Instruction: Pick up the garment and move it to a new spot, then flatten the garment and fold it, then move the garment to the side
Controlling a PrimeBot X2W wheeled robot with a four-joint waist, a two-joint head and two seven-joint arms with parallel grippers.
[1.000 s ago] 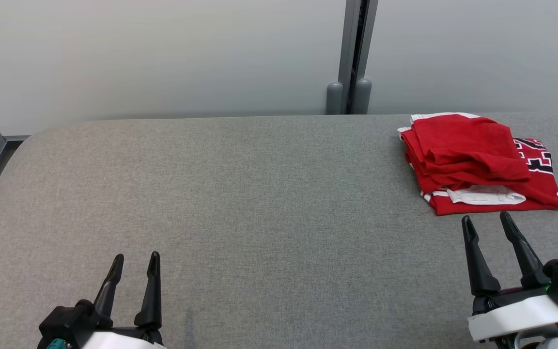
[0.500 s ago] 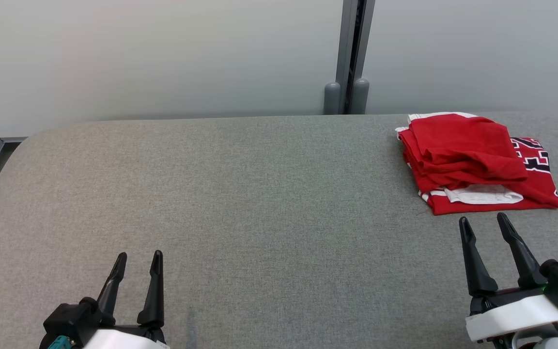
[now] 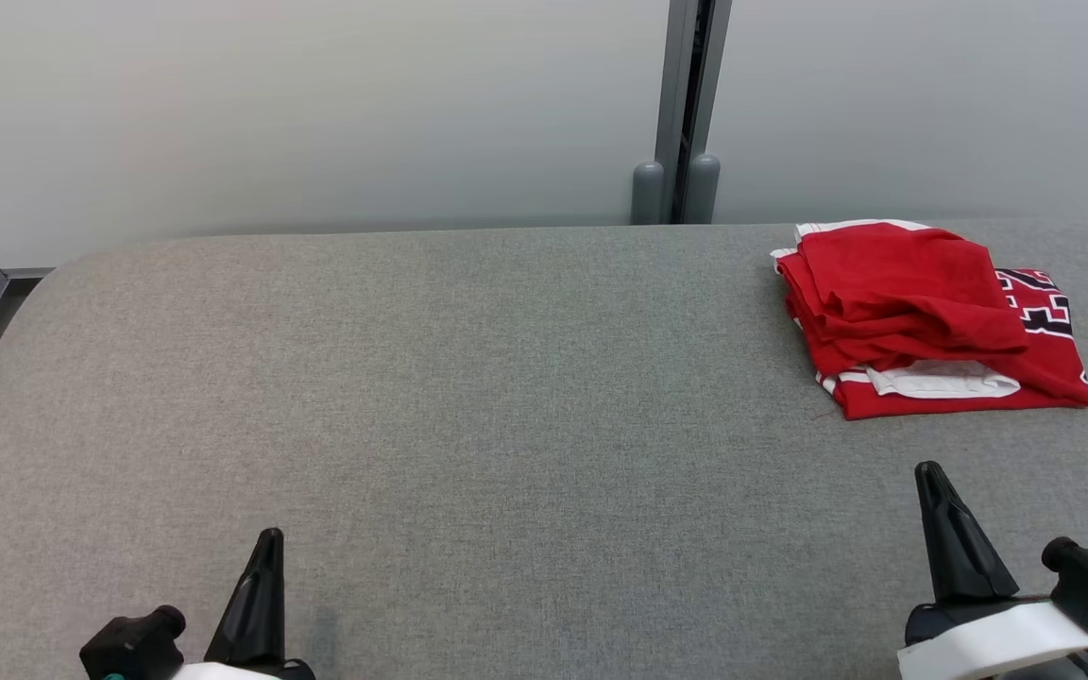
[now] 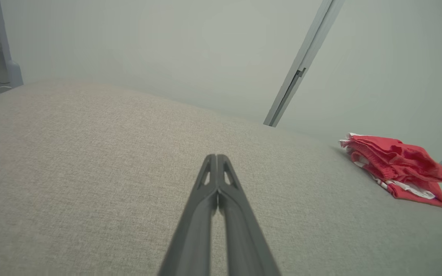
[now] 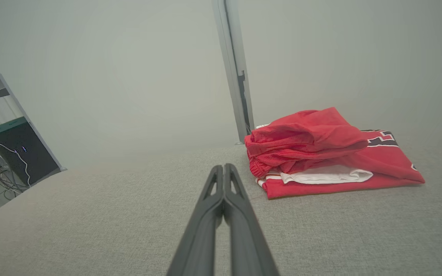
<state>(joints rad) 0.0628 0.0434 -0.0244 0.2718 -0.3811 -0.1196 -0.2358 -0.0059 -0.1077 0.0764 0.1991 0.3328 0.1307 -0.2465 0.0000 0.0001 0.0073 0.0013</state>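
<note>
Shut now where a second ago they stood open, the left pincer (image 3: 268, 540) and the right pincer (image 3: 928, 472) each close to a single dark point and grip nothing; both also sit lower in the head view than before. A red garment (image 3: 912, 302) with white trim and black-and-white lettering lies folded in a loose stack on the grey worktop (image 3: 506, 378), touched by neither arm. The right pincer hovers near the garment, on its near side and apart from the cloth. The left pincer is well apart from the garment, far to its left. A grey post (image 3: 686, 104) rises just behind the garment's far left corner.
</note>
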